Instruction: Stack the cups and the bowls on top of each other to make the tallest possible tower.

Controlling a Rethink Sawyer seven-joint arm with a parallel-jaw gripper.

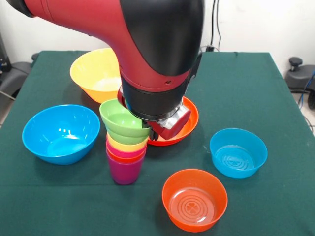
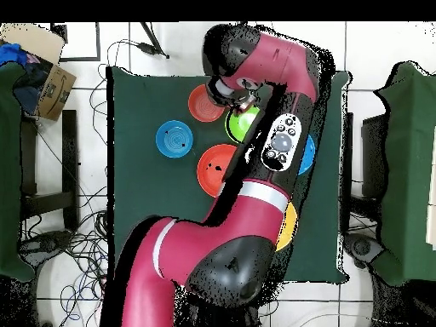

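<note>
The tower stands at the table's middle: a purple base cup with orange-red, crimson and yellow rims above it. The small green bowl sits tilted on top of it and also shows in the overhead view. My gripper is at the green bowl's right rim, shut on it, mostly hidden under the arm's black wrist. In the overhead view the gripper is over the bowl's edge.
The large orange-yellow bowl is behind the tower. The large blue bowl is at its left. The wide red-orange bowl lies behind the gripper. The small blue bowl and the translucent orange bowl are at the front right.
</note>
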